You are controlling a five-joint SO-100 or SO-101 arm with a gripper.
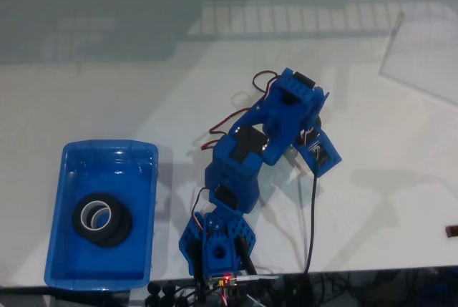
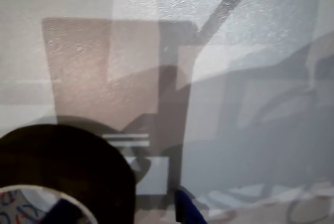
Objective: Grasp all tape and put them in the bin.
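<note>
The bin is a bright blue tray at the left of the fixed view. Two black rolls of tape with a whitish core lie in it, one overlapping the other. My blue arm reaches right of centre, and my gripper points down at the white table. In the wrist view a third roll of tape sits large and blurred at the bottom left. My gripper straddles that roll's wall. One blue fingertip is inside the core. The other fingertip stands off the outer edge with a gap.
A clear plastic sheet lies at the back right of the table. A small dark object sits at the right edge. Black and red cables run from the arm to the table's front edge, where the arm's base stands.
</note>
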